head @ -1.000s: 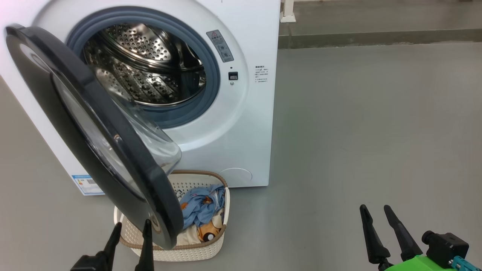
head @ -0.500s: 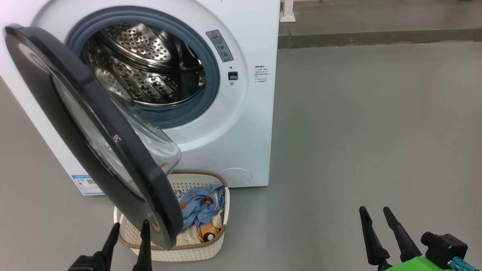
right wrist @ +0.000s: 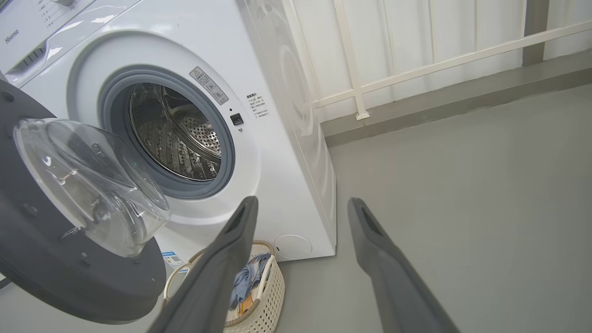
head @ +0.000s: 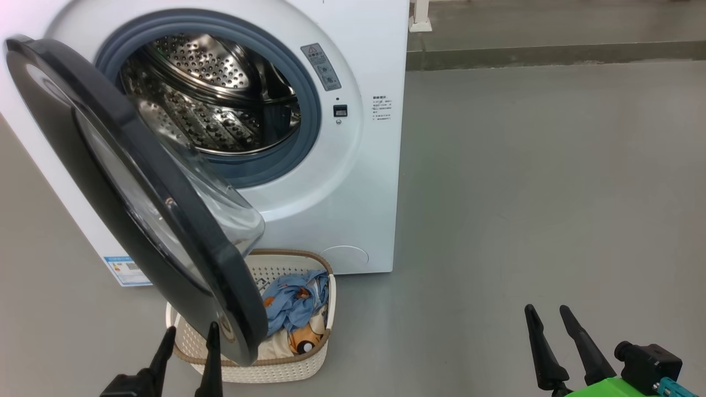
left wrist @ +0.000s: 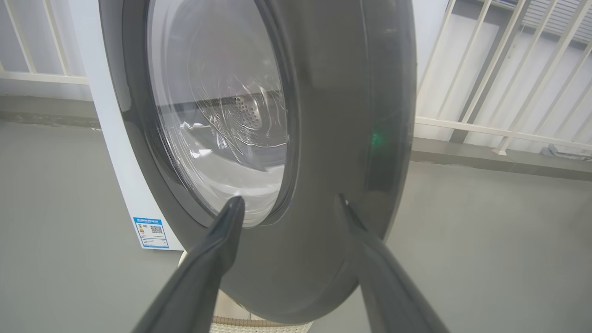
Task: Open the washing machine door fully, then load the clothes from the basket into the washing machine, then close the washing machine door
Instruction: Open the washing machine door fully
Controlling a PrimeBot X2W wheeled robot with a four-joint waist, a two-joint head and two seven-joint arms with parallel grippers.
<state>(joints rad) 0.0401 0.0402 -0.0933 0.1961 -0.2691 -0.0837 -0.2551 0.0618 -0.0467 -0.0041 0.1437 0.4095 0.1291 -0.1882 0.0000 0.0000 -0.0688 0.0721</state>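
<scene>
1. One washer (head: 364, 182), with one door (head: 135, 198) and one drum (head: 209, 99).
2. One basket (head: 276, 372).
3. Two garments: one blue garment (head: 292, 303), one cream garment (head: 300, 336).
4. Two grippers: one left gripper (head: 192, 326), one right gripper (head: 546, 307), each with two fingers.
5. One blue label (head: 124, 270) and one grey sticker (head: 321, 67) on the washer.
</scene>
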